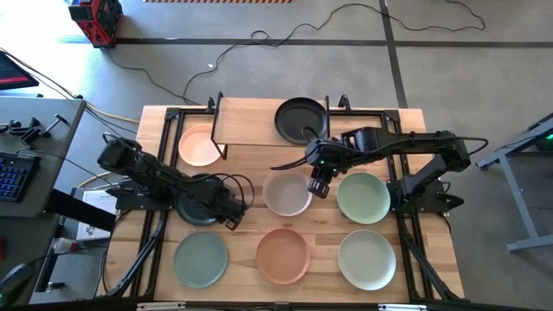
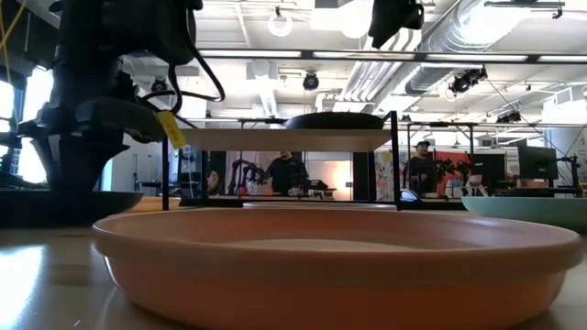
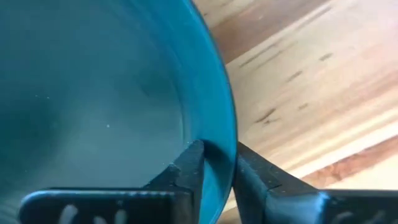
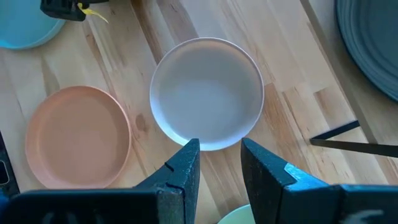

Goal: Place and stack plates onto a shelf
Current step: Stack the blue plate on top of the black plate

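Note:
A dark teal plate (image 1: pixel 192 206) lies on the table at the left, and my left gripper (image 1: pixel 228 209) is shut on its right rim. My right gripper (image 4: pixel 221 155) hangs open above the right edge of a whitish plate (image 4: pixel 205 93) in the table's middle, touching nothing. The shelf (image 1: pixel 255 123), light wood on black legs, stands at the far edge with a black plate (image 1: pixel 301 118) on its right half. A peach plate (image 1: pixel 200 144) lies partly under its left end. My left gripper pinches the dark teal plate's rim (image 3: pixel 219 146) on the side toward the table's middle. One finger (image 3: pixel 186 168) is inside the plate and the other (image 3: pixel 252 174) outside. The fingers point straight down. The plate lies flat on the table.
Along the near edge lie a sage green plate (image 1: pixel 200 259), a terracotta plate (image 1: pixel 282 255) and a pale plate (image 1: pixel 366 259). A pale green plate (image 1: pixel 363 197) lies at the right. The shelf's left half is bare wood.

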Robot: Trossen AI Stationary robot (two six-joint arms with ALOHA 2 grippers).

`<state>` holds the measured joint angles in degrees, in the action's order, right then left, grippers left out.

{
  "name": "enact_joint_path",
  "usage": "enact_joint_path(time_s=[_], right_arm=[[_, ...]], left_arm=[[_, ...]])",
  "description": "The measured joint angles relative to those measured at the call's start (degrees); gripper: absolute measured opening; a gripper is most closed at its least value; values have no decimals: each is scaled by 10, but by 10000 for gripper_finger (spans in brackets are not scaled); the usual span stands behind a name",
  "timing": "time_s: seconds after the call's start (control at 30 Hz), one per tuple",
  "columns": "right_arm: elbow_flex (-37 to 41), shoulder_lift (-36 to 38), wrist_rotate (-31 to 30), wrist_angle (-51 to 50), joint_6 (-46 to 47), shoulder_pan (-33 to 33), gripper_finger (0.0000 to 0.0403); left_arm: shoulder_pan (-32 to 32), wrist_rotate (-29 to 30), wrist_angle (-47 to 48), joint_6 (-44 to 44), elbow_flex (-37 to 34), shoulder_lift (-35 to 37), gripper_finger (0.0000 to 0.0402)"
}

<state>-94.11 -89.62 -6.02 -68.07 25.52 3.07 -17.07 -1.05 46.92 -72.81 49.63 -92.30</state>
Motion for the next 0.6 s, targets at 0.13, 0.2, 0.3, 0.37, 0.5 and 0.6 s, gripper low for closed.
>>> enact_joint_path(time_s=[0.13, 0.2, 0.3, 0.37, 0.5, 0.6], right_arm=[[0, 0, 0, 8, -4, 0, 94], [0, 0, 0, 14, -5, 0, 94], [0, 0, 0, 26, -5, 0, 94], [0, 0, 0, 31, -5, 0, 94], [0, 0, 0, 36, 1, 0, 94], [0, 0, 0, 42, 16, 0, 94]], left_arm=[[-10, 1, 3, 7, 0, 6, 16], [-15, 2, 4, 10, 0, 10, 7], [-24, -7, 9, 23, 4, 13, 7], [-32, -12, 17, 37, 16, 12, 6], [-48, -15, 47, 86, 49, 12, 4], [-59, -5, 88, 128, 81, 12, 3]])
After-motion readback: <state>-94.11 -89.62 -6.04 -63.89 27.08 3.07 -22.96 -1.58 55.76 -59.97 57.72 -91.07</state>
